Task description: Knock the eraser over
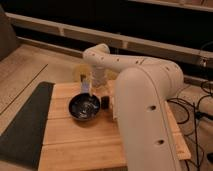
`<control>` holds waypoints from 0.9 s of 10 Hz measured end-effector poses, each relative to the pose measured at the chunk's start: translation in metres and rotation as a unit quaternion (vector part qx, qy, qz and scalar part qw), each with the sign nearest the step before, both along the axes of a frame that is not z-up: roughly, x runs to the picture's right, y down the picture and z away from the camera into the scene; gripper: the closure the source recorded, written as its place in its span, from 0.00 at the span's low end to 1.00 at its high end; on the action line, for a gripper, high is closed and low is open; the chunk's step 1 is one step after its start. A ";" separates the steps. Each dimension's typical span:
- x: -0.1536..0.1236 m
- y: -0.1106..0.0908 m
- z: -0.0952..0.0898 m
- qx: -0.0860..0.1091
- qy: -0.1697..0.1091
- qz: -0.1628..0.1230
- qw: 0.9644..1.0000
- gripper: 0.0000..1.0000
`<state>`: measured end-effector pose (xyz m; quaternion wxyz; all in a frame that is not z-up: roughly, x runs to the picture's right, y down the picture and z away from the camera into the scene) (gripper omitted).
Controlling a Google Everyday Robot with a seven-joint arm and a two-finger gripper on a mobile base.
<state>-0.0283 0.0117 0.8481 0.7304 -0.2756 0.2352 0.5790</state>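
The eraser [105,102] looks small and dark, just right of the black bowl [84,108], clear of the white arm [145,95]. The gripper [90,84] hangs behind the bowl; its jaws stand part open. The bowl sits on a wooden bench [70,145].

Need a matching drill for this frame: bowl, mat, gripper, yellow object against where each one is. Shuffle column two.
Column one:
1. dark bowl
2. dark mat
3. gripper
4. yellow object

Column two:
A. at the far edge of the wooden table, behind the gripper
B. just above the bowl's far rim
C. on the wooden table, left of the white arm
D. along the table's left side

Pairs: 1-C, 2-D, 3-B, 4-A.
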 end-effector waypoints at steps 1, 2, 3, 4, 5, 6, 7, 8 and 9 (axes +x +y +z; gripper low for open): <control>0.001 -0.009 -0.002 0.013 -0.010 -0.012 1.000 0.35; 0.000 -0.014 -0.007 0.023 -0.019 -0.020 0.999 0.35; -0.003 -0.016 -0.011 0.030 -0.024 -0.021 0.999 0.35; -0.010 -0.012 -0.026 0.029 -0.028 -0.020 0.999 0.35; -0.022 -0.002 -0.045 0.025 -0.024 -0.024 0.999 0.35; -0.035 0.009 -0.064 0.020 -0.019 -0.032 0.999 0.35; -0.046 0.024 -0.087 0.019 -0.005 -0.046 0.999 0.35; -0.049 0.041 -0.111 0.020 0.021 -0.058 0.998 0.35; -0.050 0.051 -0.123 0.018 0.037 -0.059 0.997 0.35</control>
